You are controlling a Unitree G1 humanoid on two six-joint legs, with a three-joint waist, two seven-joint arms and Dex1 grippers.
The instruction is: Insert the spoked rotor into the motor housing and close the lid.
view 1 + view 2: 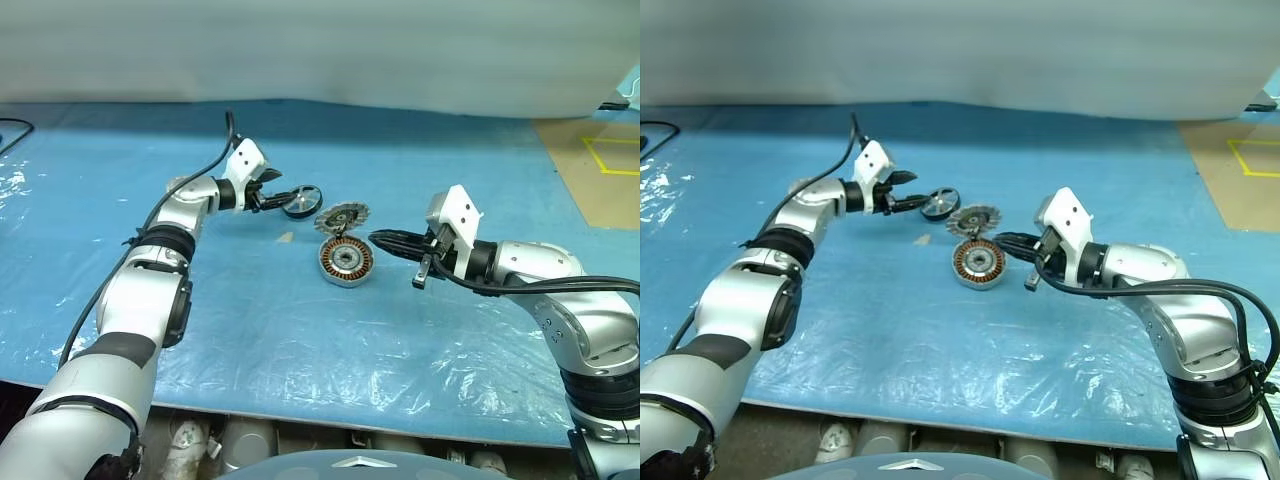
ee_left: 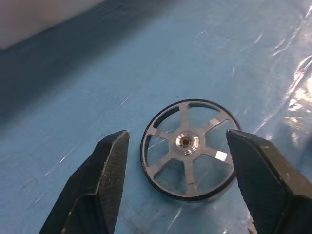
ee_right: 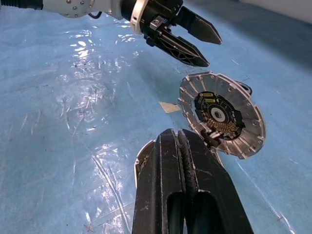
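Early stage of assembly: nothing is yet inserted. The rotor [image 2: 187, 148] lies flat on the blue sheet [image 1: 300, 340], well short of the housing [image 1: 346, 262], and the left gripper [image 1: 283, 199] stands with its two fingers spread wide to either side of it, not touching it in the left wrist view. The housing sits near the middle of the sheet with its copper windings exposed; its lid [image 3: 222, 114] is swung up and back on the hinge, ribbed face and dark centre turned toward the right gripper [image 3: 183, 141], whose fingers are pressed together and empty, just beside the housing. Still to do, by this reading: grasp the rotor, carry it over, seat it, fold the lid down. The work surface is a table covered by a glossy, wrinkled blue plastic sheet; a small pale scrap [image 1: 286, 237], perhaps tape, lies to the left of the housing. Beyond are a pale wall and, at far right, tan flooring with yellow marking [image 1: 610, 150].
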